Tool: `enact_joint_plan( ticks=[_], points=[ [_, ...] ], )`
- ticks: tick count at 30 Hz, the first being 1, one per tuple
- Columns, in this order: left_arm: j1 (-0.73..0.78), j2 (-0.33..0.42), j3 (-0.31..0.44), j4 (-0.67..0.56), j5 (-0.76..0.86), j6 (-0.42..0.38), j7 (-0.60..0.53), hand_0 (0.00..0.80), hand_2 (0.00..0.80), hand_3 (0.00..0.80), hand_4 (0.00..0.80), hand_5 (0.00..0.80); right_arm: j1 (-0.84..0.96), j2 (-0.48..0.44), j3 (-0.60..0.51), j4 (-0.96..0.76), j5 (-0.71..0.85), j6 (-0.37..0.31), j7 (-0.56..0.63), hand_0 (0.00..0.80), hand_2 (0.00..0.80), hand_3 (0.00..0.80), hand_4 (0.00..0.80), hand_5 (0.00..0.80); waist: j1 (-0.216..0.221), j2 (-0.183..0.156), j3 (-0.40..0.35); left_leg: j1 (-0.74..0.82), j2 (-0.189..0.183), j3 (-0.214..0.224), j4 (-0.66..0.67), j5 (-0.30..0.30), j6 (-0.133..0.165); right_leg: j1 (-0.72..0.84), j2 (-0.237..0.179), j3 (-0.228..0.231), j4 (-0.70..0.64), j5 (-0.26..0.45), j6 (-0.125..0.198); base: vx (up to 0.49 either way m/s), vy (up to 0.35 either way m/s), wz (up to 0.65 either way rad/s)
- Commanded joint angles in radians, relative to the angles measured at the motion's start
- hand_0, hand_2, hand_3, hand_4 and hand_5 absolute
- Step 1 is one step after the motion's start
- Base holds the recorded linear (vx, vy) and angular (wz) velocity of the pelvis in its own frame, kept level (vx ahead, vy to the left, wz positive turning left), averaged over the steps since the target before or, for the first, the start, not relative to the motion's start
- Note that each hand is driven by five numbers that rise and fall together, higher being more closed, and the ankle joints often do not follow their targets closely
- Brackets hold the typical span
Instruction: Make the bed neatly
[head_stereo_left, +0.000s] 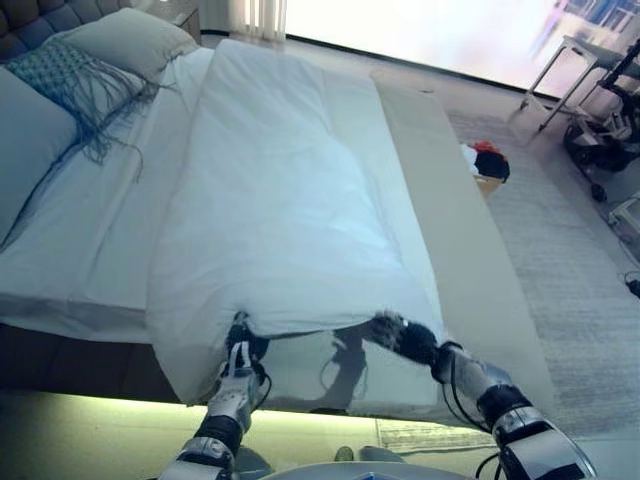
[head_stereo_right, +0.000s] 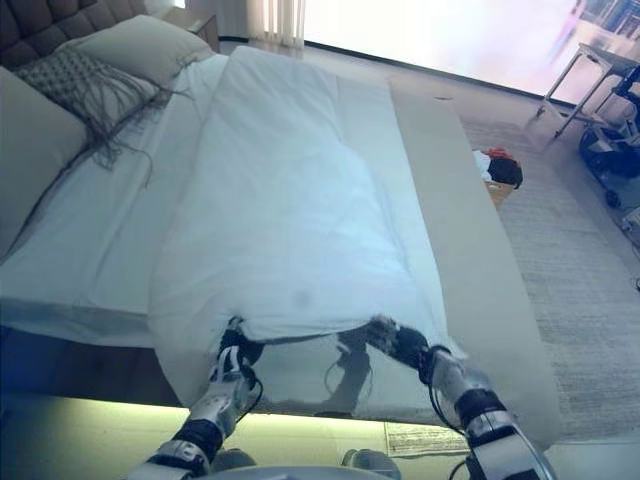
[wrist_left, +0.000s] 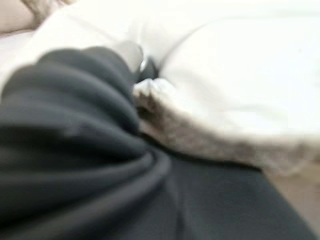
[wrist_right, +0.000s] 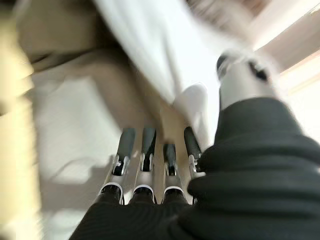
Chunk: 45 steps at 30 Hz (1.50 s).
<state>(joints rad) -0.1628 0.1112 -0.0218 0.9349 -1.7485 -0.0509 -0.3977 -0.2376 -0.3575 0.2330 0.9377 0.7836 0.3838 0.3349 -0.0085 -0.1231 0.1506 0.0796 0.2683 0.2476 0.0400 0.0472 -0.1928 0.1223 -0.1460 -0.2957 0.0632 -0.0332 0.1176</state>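
Here we hold the white duvet (head_stereo_left: 290, 200) at its near edge: left hand (head_stereo_left: 240, 352) and right hand (head_stereo_left: 405, 337), both pinching it, above the bed (head_stereo_left: 90, 250).

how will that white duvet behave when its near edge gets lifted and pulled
Probably floppy: the duvet sags between the left hand and right hand. Likely light for its bulk, since it looks puffy. It may drag unevenly, as it lies folded narrow along the bed.
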Motion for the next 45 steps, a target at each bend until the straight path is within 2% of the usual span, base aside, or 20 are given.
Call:
enact_joint_plan(
  ticks=[1, 4, 8, 11, 17, 24, 27, 32, 37, 41, 45],
  points=[
    [-0.052, 0.040, 0.079, 0.010, 0.101, 0.007, -0.057, 0.800, 0.800, 0.800, 0.800, 0.800, 0.014, -0.055, -0.057, 0.066, -0.151, 0.036, 0.139, 0.000, 0.000, 0.000, 0.000, 0.000, 0.050, 0.029, 0.000, 0.045, 0.039, -0.044, 0.027, -0.048, -0.013, -0.020, -0.069, -0.026, 0.042, 0.002, 0.067, -0.001, 0.161, 0.04],
    [-0.024, 0.064, 0.131, 0.046, 0.146, 0.015, -0.082, 0.800, 0.800, 0.800, 0.800, 0.800, 0.080, -0.042, -0.050, 0.113, -0.225, 0.067, 0.222, 0.000, 0.000, 0.000, 0.000, 0.000, 0.054, 0.049, -0.010, 0.053, 0.024, -0.052, 0.014, -0.045, -0.008, -0.011, -0.082, -0.033, 0.042, -0.006, 0.068, -0.010, 0.155, 0.02],
    [0.005, 0.109, 0.206, 0.116, 0.194, 0.017, -0.119, 0.800, 0.800, 0.800, 0.800, 0.800, 0.134, -0.025, -0.060, 0.171, -0.255, 0.076, 0.266, 0.000, 0.000, 0.000, 0.000, 0.000, 0.050, 0.073, -0.023, 0.063, 0.010, -0.056, 0.005, -0.045, -0.003, 0.000, -0.091, -0.042, 0.042, -0.011, 0.066, -0.011, 0.127, 0.05],
    [0.025, 0.140, 0.241, 0.154, 0.217, 0.013, -0.134, 0.800, 0.800, 0.800, 0.800, 0.800, 0.153, -0.019, -0.087, 0.203, -0.229, 0.065, 0.258, 0.000, 0.000, 0.000, 0.000, 0.000, 0.046, 0.089, -0.031, 0.065, -0.001, -0.058, 0.002, -0.046, 0.001, 0.004, -0.095, -0.043, 0.042, -0.015, 0.063, -0.023, 0.100, 0.01],
    [0.096, 0.214, 0.321, 0.217, 0.269, 0.054, -0.150, 0.800, 0.800, 0.800, 0.800, 0.800, 0.162, -0.037, -0.155, 0.243, -0.163, 0.008, 0.195, 0.000, 0.000, 0.000, 0.000, 0.000, 0.058, 0.115, -0.042, 0.057, -0.025, -0.072, -0.003, -0.045, 0.012, 0.011, -0.103, -0.054, 0.032, -0.014, 0.057, -0.027, 0.086, 0.00],
    [0.185, 0.273, 0.398, 0.258, 0.355, 0.098, -0.135, 0.800, 0.800, 0.800, 0.800, 0.800, 0.136, -0.074, -0.207, 0.277, -0.112, -0.029, 0.149, 0.000, 0.000, 0.000, 0.000, 0.000, 0.108, 0.130, -0.046, 0.043, -0.049, -0.101, -0.011, -0.045, 0.020, 0.025, -0.111, -0.089, 0.021, -0.013, 0.053, -0.027, 0.054, 0.09],
    [0.221, 0.305, 0.446, 0.260, 0.360, 0.112, -0.107, 0.800, 0.800, 0.800, 0.800, 0.800, 0.136, -0.091, -0.219, 0.273, -0.095, -0.018, 0.153, 0.000, 0.000, 0.000, 0.000, 0.000, 0.126, 0.134, -0.047, 0.038, -0.057, -0.112, -0.014, -0.043, 0.023, 0.031, -0.113, -0.103, 0.017, -0.013, 0.053, -0.027, 0.044, 0.16],
    [0.277, 0.375, 0.557, 0.291, 0.407, 0.124, -0.086, 0.800, 0.800, 0.800, 0.800, 0.800, 0.144, -0.100, -0.230, 0.280, -0.069, -0.023, 0.157, 0.000, 0.000, 0.000, 0.000, 0.000, 0.155, 0.140, -0.047, 0.029, -0.068, -0.129, -0.015, -0.042, 0.027, 0.041, -0.117, -0.130, 0.013, -0.015, 0.052, -0.030, 0.042, 0.07],
    [0.326, 0.479, 0.671, 0.325, 0.430, 0.162, -0.086, 0.800, 0.800, 0.800, 0.800, 0.800, 0.156, -0.129, -0.241, 0.294, -0.061, -0.022, 0.161, 0.000, 0.000, 0.000, 0.000, 0.000, 0.171, 0.150, -0.046, 0.018, -0.077, -0.136, -0.015, -0.042, 0.028, 0.044, -0.122, -0.151, 0.008, -0.015, 0.053, -0.034, 0.066, 0.04],
    [0.336, 0.539, 0.717, 0.350, 0.428, 0.181, -0.105, 0.800, 0.800, 0.800, 0.800, 0.800, 0.163, -0.149, -0.244, 0.321, -0.069, -0.031, 0.178, 0.000, 0.000, 0.000, 0.000, 0.000, 0.179, 0.155, -0.043, 0.017, -0.082, -0.138, -0.014, -0.048, 0.028, 0.048, -0.125, -0.160, 0.008, -0.019, 0.056, -0.032, 0.054, 0.01],
    [0.322, 0.612, 0.731, 0.340, 0.430, 0.254, -0.172, 0.800, 0.800, 0.800, 0.800, 0.800, 0.169, -0.167, -0.241, 0.349, -0.092, -0.043, 0.185, 0.000, 0.000, 0.000, 0.000, 0.000, 0.179, 0.160, -0.046, 0.013, -0.090, -0.137, -0.015, -0.051, 0.032, 0.047, -0.131, -0.164, 0.004, -0.015, 0.061, -0.038, 0.061, -0.01]
  ],
)
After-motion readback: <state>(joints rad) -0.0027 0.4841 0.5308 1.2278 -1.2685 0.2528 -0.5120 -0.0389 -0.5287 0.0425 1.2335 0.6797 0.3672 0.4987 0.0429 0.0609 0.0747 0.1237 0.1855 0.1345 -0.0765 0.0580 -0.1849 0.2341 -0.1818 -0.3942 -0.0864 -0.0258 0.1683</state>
